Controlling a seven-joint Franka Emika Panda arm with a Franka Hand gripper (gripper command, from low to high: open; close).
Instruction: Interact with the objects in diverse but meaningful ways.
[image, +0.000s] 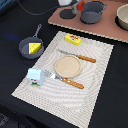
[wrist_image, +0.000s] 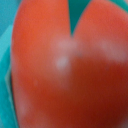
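Exterior view: the end effector (image: 75, 6) sits at the top edge of frame, above the brown board (image: 107, 29) at the back of the table (image: 10, 65); only its lower part shows, with something red, the red tomato (image: 79, 7), at its tip. Wrist view is filled almost wholly by a blurred red rounded surface, the tomato (wrist_image: 60, 75), with teal showing at the edges. The fingers are clamped on the tomato. A grey pot (image: 93, 12) stands on the board just beside the end effector toward the exterior view's right; a cream-coloured bowl (image: 123, 17) is cut by the right frame edge. A dark round disc (image: 66, 14) lies on the board below the end effector. Dark grey frying pan (image: 31, 46) rests on the table off the placemat (image: 95, 80), holding the yellow cheese wedge (image: 34, 47). On the placemat: yellow box (image: 73, 39), round wooden plate (image: 67, 65), knife (image: 80, 57), fork (image: 65, 80), milk carton (image: 34, 76) upright at the near corner.
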